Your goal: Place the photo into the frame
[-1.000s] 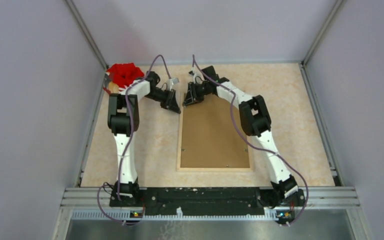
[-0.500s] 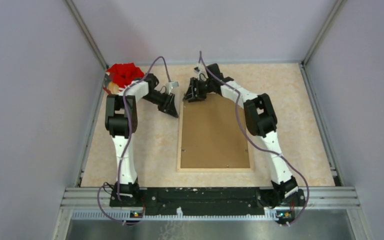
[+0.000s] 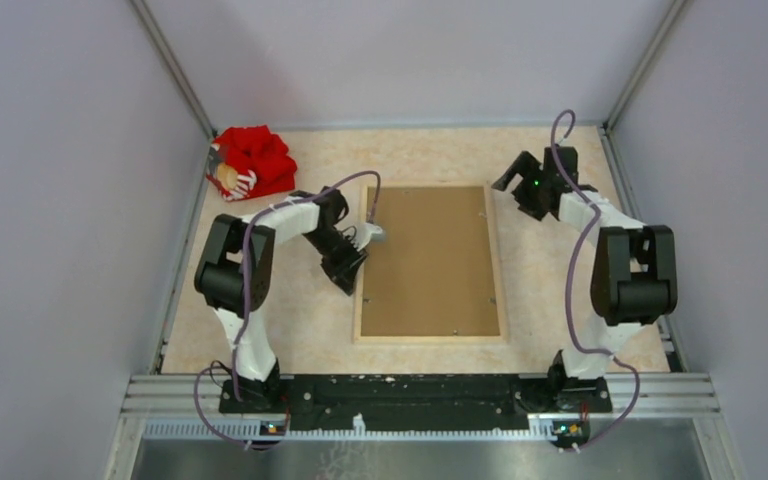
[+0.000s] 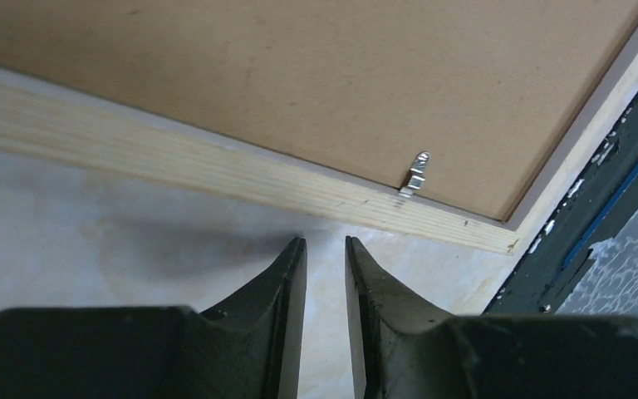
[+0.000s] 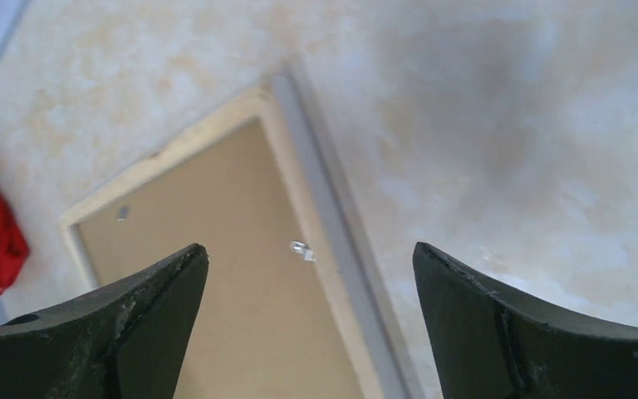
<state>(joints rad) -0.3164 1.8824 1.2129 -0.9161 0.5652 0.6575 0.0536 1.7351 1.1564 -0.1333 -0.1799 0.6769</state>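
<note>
so the frame (image 3: 430, 338) is lying back-up in the middle of the overhead view, long axis running bottom to top, with the brown backing board (image 3: 430, 260) sitting inside it. Can't see the photo anywhere, I'd guess it's under the board but no way to tell from here. The left gripper (image 3: 348, 278) is down right beside the frame's left rail, about halfway along, fingers almost together with just a thin slit and nothing in it. In its wrist view the rail runs across just ahead of the tips, and a little metal clip (image 4: 416, 173) sits ahead and to the right. The right gripper (image 3: 520, 192) is spread wide, holding nothing, off the frame's upper right corner. So the left arm's the closer one if those clips are next
</note>
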